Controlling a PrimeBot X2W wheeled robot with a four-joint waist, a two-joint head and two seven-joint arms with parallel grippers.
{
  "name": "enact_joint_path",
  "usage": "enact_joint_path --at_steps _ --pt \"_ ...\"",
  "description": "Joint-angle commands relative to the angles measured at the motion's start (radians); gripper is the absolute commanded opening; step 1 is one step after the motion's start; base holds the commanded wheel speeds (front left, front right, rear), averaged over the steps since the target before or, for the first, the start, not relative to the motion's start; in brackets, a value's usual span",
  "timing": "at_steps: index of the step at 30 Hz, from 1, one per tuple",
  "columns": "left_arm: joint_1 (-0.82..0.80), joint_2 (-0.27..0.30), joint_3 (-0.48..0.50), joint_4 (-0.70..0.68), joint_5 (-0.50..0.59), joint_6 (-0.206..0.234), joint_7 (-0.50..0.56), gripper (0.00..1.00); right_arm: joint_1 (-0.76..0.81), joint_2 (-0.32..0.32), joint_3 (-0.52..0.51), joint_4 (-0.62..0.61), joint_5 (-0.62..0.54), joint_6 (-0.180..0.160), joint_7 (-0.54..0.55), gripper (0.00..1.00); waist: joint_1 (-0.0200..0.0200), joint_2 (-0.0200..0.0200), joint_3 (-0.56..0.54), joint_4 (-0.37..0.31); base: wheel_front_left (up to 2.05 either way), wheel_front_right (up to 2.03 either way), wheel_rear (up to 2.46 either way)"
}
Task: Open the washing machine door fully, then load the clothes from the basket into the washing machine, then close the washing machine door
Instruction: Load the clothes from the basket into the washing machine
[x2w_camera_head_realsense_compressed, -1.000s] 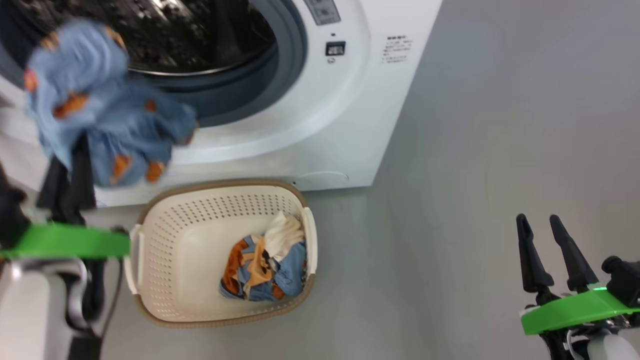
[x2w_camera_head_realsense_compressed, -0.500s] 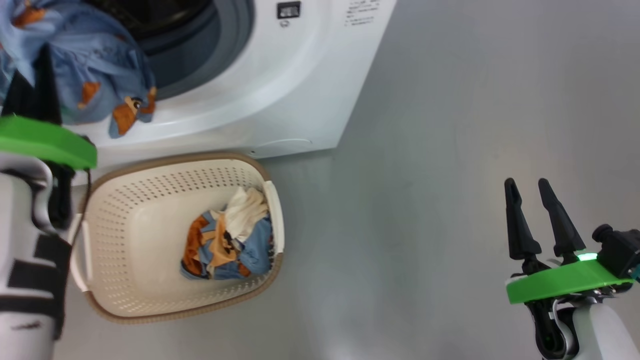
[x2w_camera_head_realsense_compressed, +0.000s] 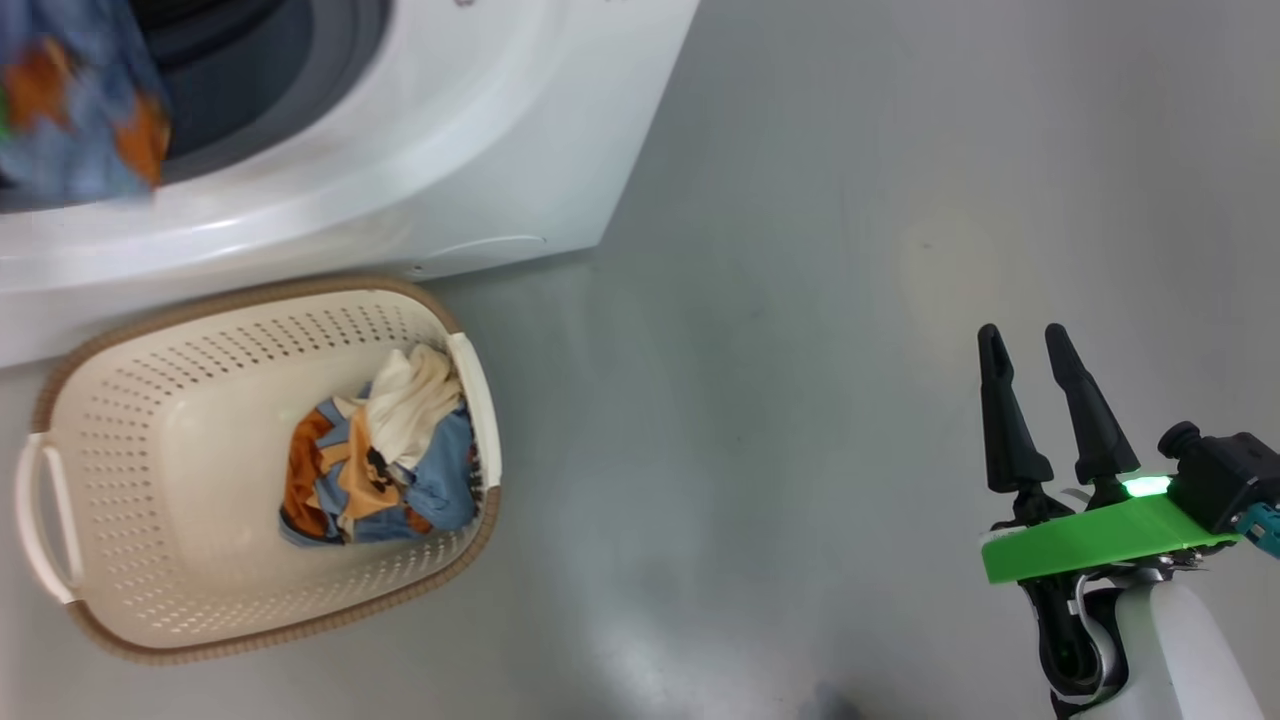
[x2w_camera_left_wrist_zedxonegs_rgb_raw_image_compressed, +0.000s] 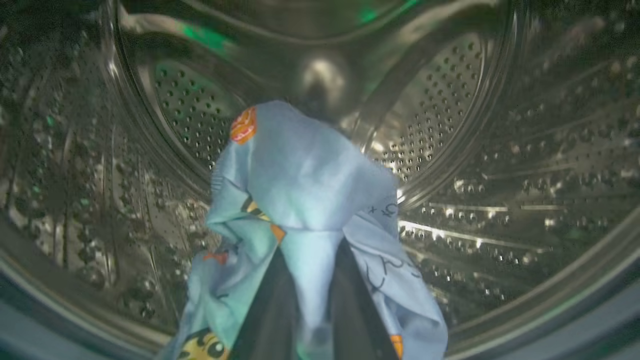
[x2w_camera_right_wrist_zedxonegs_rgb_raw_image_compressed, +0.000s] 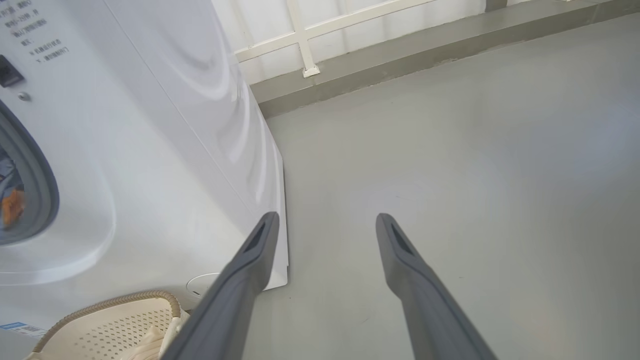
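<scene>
Inside the steel drum (x2w_camera_left_wrist_zedxonegs_rgb_raw_image_compressed: 450, 130) of the washing machine (x2w_camera_head_realsense_compressed: 450, 150), my left gripper (x2w_camera_left_wrist_zedxonegs_rgb_raw_image_compressed: 311, 250) is shut on a light blue bear-print garment (x2w_camera_left_wrist_zedxonegs_rgb_raw_image_compressed: 305, 185) that drapes over its dark fingers. In the head view that garment (x2w_camera_head_realsense_compressed: 70, 110) hangs at the drum's mouth, top left. The cream basket (x2w_camera_head_realsense_compressed: 60, 400) stands on the floor before the machine, with more clothes (x2w_camera_head_realsense_compressed: 385, 455) bunched at its right end. My right gripper (x2w_camera_head_realsense_compressed: 1025, 345) hovers open over bare floor far to the right, with nothing between its fingers (x2w_camera_right_wrist_zedxonegs_rgb_raw_image_compressed: 250, 270). The washing machine door is out of view.
Grey floor (x2w_camera_head_realsense_compressed: 800, 300) stretches to the right of the machine and basket. In the right wrist view a grey kerb (x2w_camera_right_wrist_zedxonegs_rgb_raw_image_compressed: 400, 55) and a white-framed wall (x2w_camera_right_wrist_zedxonegs_rgb_raw_image_compressed: 310, 35) run behind the machine's side, and the basket's rim (x2w_camera_right_wrist_zedxonegs_rgb_raw_image_compressed: 110, 300) shows at the bottom left.
The head camera has swung right, so machine and basket slid left in the picture. My left gripper has carried the blue garment into the drum mouth. The right gripper stays open.
</scene>
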Motion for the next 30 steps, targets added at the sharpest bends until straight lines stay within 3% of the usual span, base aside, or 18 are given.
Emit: enact_joint_path --at_steps 1,5,6,7,8,16,30 --pt "-0.049 0.067 0.042 -0.043 0.014 -0.002 -0.006 0.00 -0.011 0.002 0.027 -0.027 -0.004 0.002 -0.005 1.00 0.0000 0.0000 0.025 -0.020 0.00 0.00 0.00" --pt "-0.067 0.067 0.097 -0.087 0.051 -0.002 -0.006 0.00 -0.016 0.008 0.025 -0.030 -0.004 0.002 -0.005 1.00 0.0000 0.0000 0.036 -0.027 0.00 0.00 0.00" --pt "-0.063 0.063 0.101 -0.075 0.057 -0.002 -0.006 0.15 -0.016 0.009 0.024 -0.030 -0.004 0.002 -0.005 1.00 0.0000 0.0000 0.036 -0.027 0.00 0.00 0.00" --pt "-0.057 0.058 0.098 -0.065 0.065 -0.002 -0.006 0.49 -0.015 0.011 0.023 -0.029 -0.005 0.002 -0.005 1.00 0.0000 0.0000 0.037 -0.027 0.00 0.00 0.00" --pt "-0.051 0.055 0.096 -0.049 0.070 -0.002 -0.006 0.99 -0.015 0.012 0.022 -0.029 -0.005 0.002 -0.005 1.00 0.0000 0.0000 0.036 -0.026 0.00 0.00 0.00" --pt "-0.018 0.042 0.091 0.003 0.092 -0.002 -0.006 1.00 -0.021 0.018 0.026 -0.026 -0.006 0.002 -0.005 1.00 0.0000 0.0000 0.036 -0.018 0.00 0.00 0.00" --pt "0.108 0.000 0.094 -0.066 0.109 -0.002 -0.006 1.00 -0.017 0.004 0.020 -0.022 -0.013 0.002 -0.005 1.00 0.0000 0.0000 -0.008 0.019 0.00 0.00 0.00"
